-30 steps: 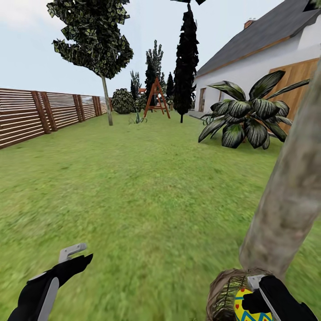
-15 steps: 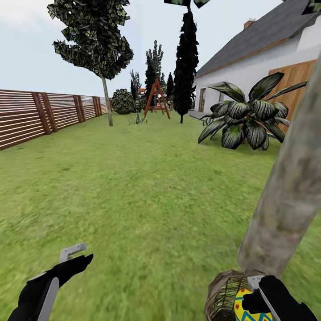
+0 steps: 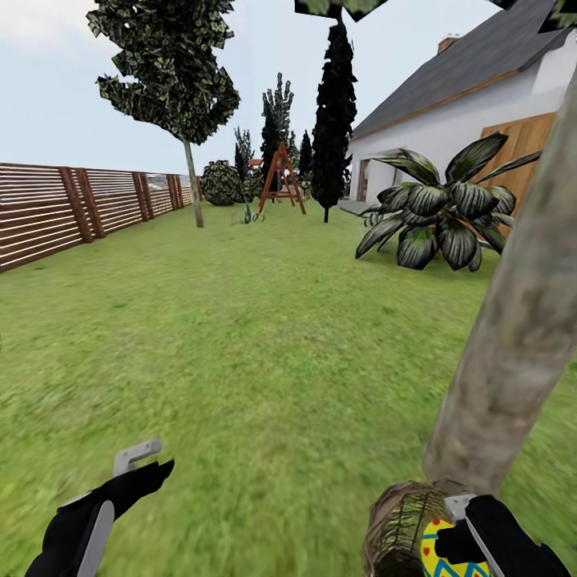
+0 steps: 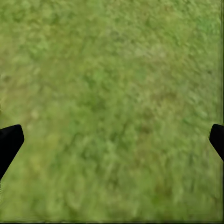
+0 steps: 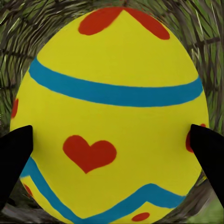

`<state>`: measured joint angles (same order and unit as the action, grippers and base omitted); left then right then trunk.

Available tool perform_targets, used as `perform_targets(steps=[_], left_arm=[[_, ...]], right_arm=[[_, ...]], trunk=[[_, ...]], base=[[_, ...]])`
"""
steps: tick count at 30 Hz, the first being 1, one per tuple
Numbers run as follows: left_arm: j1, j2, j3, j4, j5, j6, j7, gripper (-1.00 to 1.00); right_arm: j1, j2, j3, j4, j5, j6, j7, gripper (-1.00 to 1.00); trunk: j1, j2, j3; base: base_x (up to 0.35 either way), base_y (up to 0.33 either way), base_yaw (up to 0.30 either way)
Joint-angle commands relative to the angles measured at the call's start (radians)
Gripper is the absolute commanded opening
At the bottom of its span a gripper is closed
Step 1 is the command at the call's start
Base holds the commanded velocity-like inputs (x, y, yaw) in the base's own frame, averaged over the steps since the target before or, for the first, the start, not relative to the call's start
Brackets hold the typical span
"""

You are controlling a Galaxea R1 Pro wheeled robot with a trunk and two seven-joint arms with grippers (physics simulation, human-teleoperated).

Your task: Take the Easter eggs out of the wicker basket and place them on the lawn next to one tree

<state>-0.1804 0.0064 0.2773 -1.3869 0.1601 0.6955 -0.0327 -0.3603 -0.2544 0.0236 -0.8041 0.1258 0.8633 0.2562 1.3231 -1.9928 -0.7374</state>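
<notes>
Low at the right of the head view, the black right gripper is clamped on a yellow Easter egg with blue bands and red marks, one black fingertip on each flank in the right wrist view, where the egg sits between the fingers. The egg's long axis runs across the line between the two fingers; in that picture the narrower end with two red patches is at the top and the blue zigzag band at the bottom, a red heart on the face toward the camera. Around and behind the egg lies brown, green-streaked woven stuff, just at the foot of the thick mottled grey-brown tree trunk that leans up to the right. The short green lawn spreads ahead to a brown slatted fence and a white house with a wooden door. The left gripper hangs over bare grass, fingers spread wide, holding nothing.
</notes>
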Motion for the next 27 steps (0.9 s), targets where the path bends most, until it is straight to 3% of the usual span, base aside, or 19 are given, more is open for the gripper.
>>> perform_targets(steps=[1, 7, 17, 27], left_arm=[[-0.001, -0.001, 0.002, 0.000, 0.004, 0.006, -0.003, 1.00], [-0.001, -0.002, 0.002, 0.000, 0.004, 0.006, -0.004, 1.00], [-0.001, -0.002, 0.003, 0.000, 0.007, 0.007, -0.012, 1.00], [-0.001, -0.002, 0.002, 0.000, 0.004, 0.007, -0.010, 1.00]], right_arm=[[0.000, -0.001, 0.002, -0.001, 0.011, 0.003, 0.008, -1.00], [0.000, 0.000, 0.002, -0.001, 0.011, 0.003, 0.008, -1.00], [0.000, 0.000, 0.002, -0.001, 0.011, 0.003, 0.008, -1.00], [0.000, 0.000, 0.002, -0.001, 0.011, 0.003, 0.008, -1.00]], trunk=[[-0.005, 0.007, 0.002], [-0.028, 0.049, 0.021], [-0.028, 0.049, 0.021], [-0.066, 0.119, 0.052]], base=[[-0.208, 0.000, 0.000], [-0.145, 0.000, 0.000], [-0.009, 0.000, 0.000], [0.000, 0.000, 0.000]])
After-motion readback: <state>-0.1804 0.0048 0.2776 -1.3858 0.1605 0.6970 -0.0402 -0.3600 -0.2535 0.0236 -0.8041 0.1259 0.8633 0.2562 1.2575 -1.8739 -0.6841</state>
